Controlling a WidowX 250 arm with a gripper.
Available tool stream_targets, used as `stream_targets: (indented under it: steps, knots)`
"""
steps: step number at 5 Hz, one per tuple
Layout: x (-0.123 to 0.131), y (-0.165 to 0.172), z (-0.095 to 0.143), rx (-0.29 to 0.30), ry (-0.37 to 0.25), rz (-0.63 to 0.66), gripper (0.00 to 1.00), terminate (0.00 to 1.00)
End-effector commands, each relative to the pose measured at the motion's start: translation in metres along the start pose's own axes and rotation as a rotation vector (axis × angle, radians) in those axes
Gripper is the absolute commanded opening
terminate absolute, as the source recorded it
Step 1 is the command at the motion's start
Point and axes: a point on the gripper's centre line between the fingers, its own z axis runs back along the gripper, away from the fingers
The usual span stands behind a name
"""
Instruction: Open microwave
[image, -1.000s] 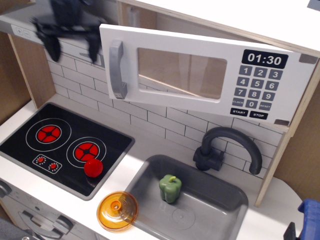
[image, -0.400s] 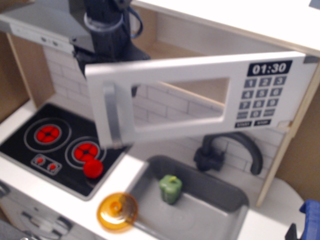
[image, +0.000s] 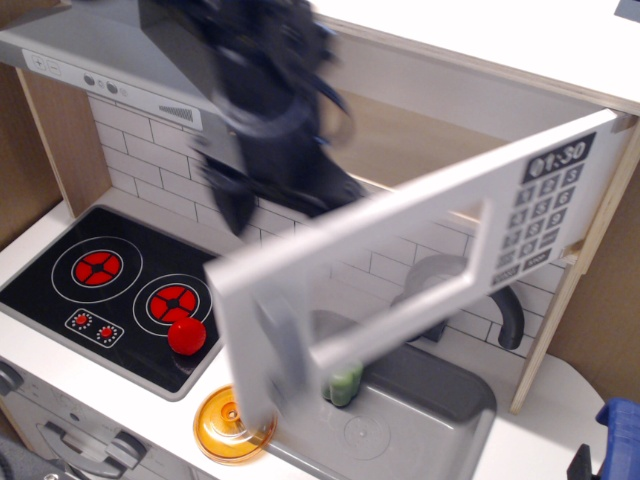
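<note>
The white microwave's door (image: 400, 290) stands swung far out towards me on its right-hand hinge, blurred by motion. Its grey bar handle (image: 276, 350) is at the low left end and the black keypad (image: 545, 205) is near the hinge. The wooden cavity (image: 430, 130) behind it lies open. My dark gripper (image: 285, 200) hangs blurred behind the door's upper left edge, in front of the cavity. Its fingers (image: 232, 208) look spread apart with nothing between them. I cannot tell if it touches the door.
The grey range hood (image: 100, 55) is at upper left above the black stove (image: 110, 290), which has a red knob (image: 187, 337). An orange lid (image: 228, 428) lies by the grey sink (image: 430, 410). A green pepper (image: 346, 382) shows partly behind the door. The dark faucet (image: 505, 310) is at the right.
The door has swung from partly open to wide open, its handle end dropping down over the sink. The gripper has moved right and down from the hood to behind the door.
</note>
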Motion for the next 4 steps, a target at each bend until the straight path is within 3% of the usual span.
stream_targets:
  steps: [1,3,4]
  knots:
    - [-0.0034,-0.0546,-0.0186,0.046,0.000,-0.059,1.00,0.00]
    - [0.0002,-0.0585,-0.0224,0.051,0.006,-0.068,1.00,0.00]
    - [0.0002,-0.0585,-0.0224,0.051,0.006,-0.068,1.00,1.00]
